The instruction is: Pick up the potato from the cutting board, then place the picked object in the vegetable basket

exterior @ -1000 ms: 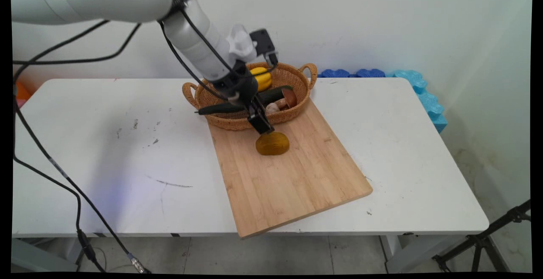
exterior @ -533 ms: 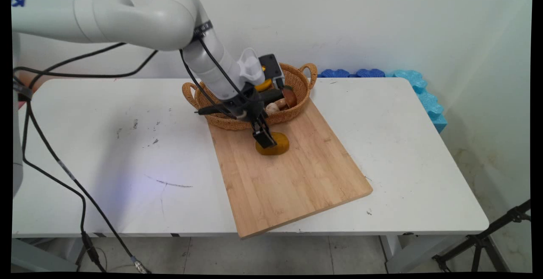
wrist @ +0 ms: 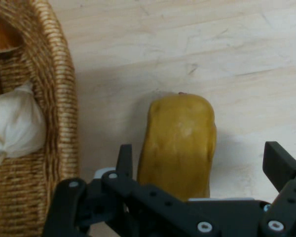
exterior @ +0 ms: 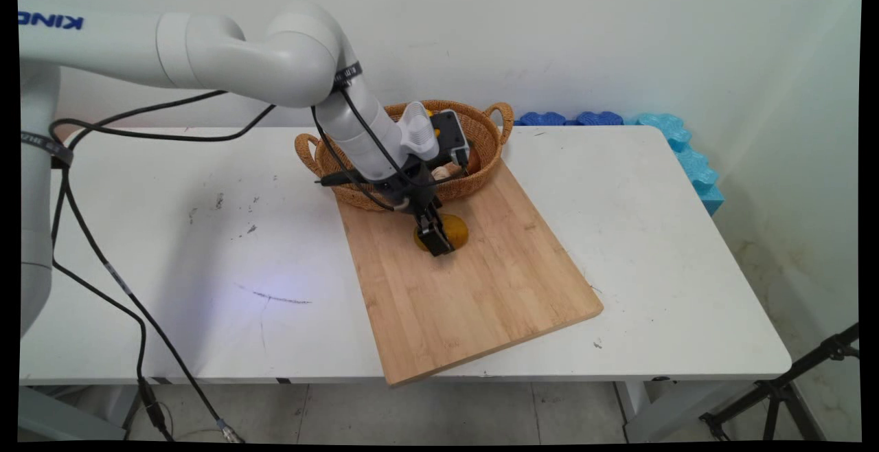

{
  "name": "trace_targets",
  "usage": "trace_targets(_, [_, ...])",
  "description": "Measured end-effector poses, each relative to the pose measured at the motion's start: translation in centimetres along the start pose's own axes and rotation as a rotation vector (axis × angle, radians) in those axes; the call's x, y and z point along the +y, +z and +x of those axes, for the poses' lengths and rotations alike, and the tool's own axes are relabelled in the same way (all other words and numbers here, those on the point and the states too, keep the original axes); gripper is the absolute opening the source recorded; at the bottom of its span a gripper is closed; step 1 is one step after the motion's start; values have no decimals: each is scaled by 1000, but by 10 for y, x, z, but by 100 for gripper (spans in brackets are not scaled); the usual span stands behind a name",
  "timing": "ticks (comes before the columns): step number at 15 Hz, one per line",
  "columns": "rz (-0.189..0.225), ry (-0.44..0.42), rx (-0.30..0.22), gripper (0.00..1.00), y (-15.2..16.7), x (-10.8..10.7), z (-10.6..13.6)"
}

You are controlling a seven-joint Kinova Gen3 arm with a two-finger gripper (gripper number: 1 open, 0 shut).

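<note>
Straddling the yellow-brown potato point(wrist: 180, 143) with jaws wide, the gripper point(exterior: 438, 240) hangs low over the cutting board point(exterior: 481, 294). At 12 o'clock the wicker basket point(exterior: 481, 137) crowds close; toward 6 o'clock the board lies bare.

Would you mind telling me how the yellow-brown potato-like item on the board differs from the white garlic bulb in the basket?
The yellow-brown item is smooth and elongated; the garlic bulb is white, ridged and rounder. The yellow-brown item lies on the bare wooden cutting board between the hand's open fingers; the garlic sits inside the wicker basket, away from the hand. Both look like food items, lying at rest.
</note>
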Motion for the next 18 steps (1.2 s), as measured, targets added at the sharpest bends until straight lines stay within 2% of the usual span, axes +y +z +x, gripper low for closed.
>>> trace_targets(5, [-9, 7, -1, 100, 12, 0, -1])
trace_targets(6, [-10, 8, 0, 0, 13, 0, -1])
trace_targets(13, [-21, -11, 25, 0, 9, 5, 4])
trace_targets(18, [-34, -108, 84, 0, -42, 12, 17])
